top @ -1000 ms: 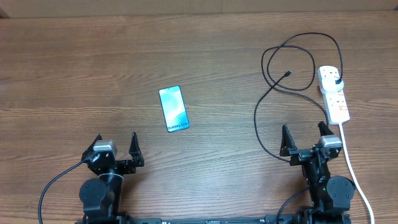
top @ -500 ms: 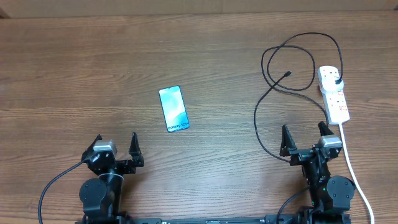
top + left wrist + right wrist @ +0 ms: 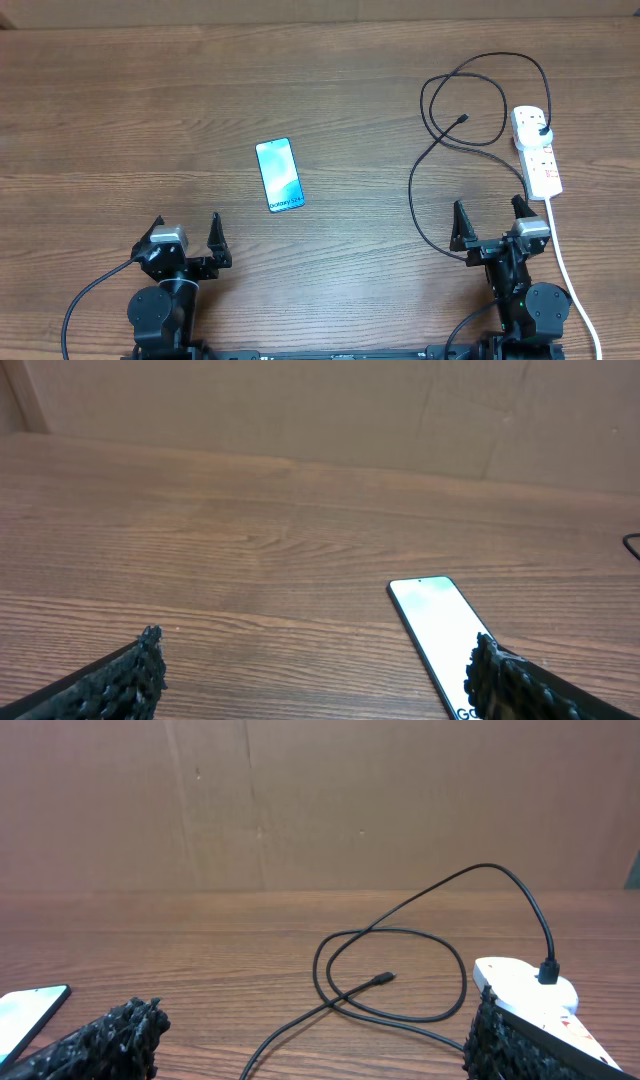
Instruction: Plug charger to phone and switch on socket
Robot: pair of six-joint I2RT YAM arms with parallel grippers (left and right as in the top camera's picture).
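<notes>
The phone (image 3: 279, 174) lies flat on the wooden table, left of centre, screen up; it also shows in the left wrist view (image 3: 440, 630) and at the left edge of the right wrist view (image 3: 25, 1015). The charger (image 3: 432, 150) loops at the right, its connector tip (image 3: 462, 119) free on the table and its black plug (image 3: 541, 130) in the socket (image 3: 536, 150). The right wrist view shows the cable (image 3: 400, 935), the tip (image 3: 383, 979) and the socket (image 3: 525, 990). My left gripper (image 3: 186, 236) is open and empty near the front edge. My right gripper (image 3: 490, 222) is open and empty, in front of the cable.
The socket's white lead (image 3: 570, 275) runs down the right side past my right arm to the front edge. A brown board wall (image 3: 300, 800) stands behind the table.
</notes>
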